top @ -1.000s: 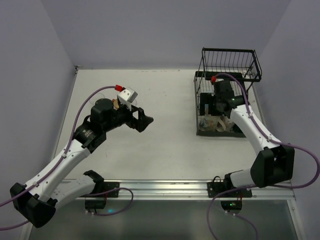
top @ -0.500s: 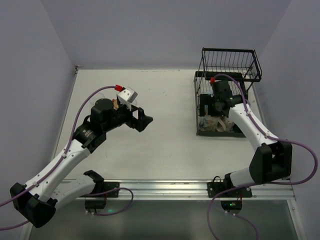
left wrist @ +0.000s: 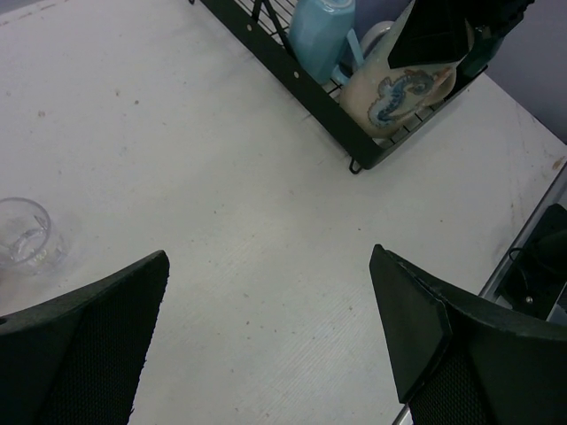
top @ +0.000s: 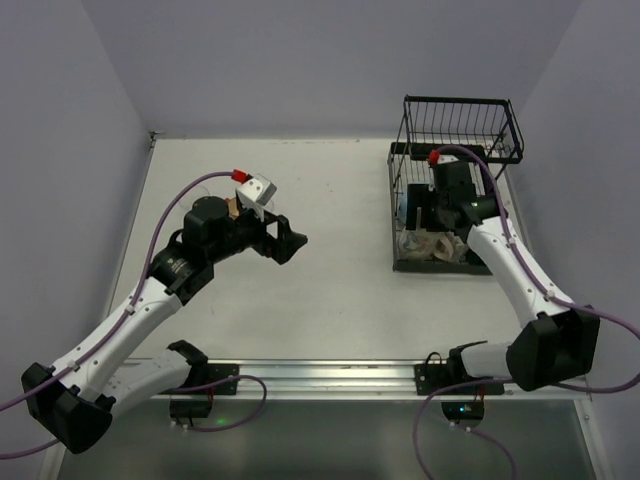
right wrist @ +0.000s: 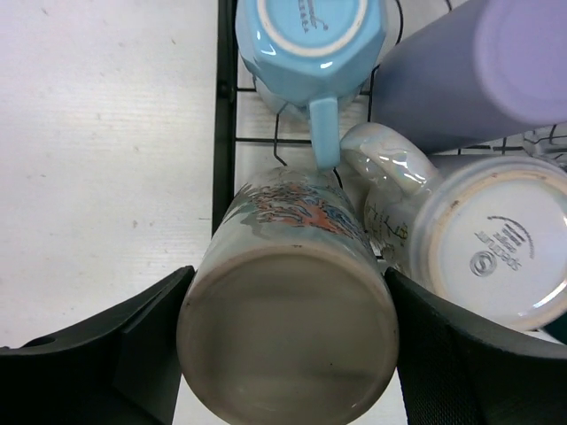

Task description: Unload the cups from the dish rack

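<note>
Right jaws narrowed, one beige mug (right wrist: pixel 288 328) (straddled)

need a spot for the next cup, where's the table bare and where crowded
Bare table runs from the left gripper to the dish rack and down to the near rail; a clear glass stands by that gripper. Crowded: its lower tray, beige mug, light blue mug, white mug packed together.

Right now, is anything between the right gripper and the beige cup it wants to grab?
Nothing visible. The right gripper has a finger on each side of the beige cup, with nothing between. A white cup stands close beside one finger.
</note>
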`<state>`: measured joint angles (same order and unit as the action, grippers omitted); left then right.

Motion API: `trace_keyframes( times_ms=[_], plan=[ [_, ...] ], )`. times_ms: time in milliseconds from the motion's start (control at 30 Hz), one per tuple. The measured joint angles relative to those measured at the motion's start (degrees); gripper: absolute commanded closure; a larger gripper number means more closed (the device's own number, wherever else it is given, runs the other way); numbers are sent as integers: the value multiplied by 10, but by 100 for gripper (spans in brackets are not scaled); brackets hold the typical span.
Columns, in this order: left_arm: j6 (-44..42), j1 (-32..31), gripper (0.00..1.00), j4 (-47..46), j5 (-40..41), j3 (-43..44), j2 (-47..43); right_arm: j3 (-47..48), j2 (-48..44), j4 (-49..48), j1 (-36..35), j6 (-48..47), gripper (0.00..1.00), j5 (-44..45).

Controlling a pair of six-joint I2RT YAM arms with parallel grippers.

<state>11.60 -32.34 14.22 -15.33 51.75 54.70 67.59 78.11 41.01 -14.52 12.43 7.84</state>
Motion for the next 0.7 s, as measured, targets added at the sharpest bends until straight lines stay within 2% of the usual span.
trace_keyframes(
  times_ms=[367,467,700],
  plan=[
    [58,0,0,-30,-70,3,9,-3,-148,-35,0,26,98,-42],
    [94,0,0,-77,-114,2,19,-16,-177,-55,0,41,99,-65],
    [206,-23,0,-252,-186,-33,66,-75,-238,-121,0,103,99,-137]
  ],
)
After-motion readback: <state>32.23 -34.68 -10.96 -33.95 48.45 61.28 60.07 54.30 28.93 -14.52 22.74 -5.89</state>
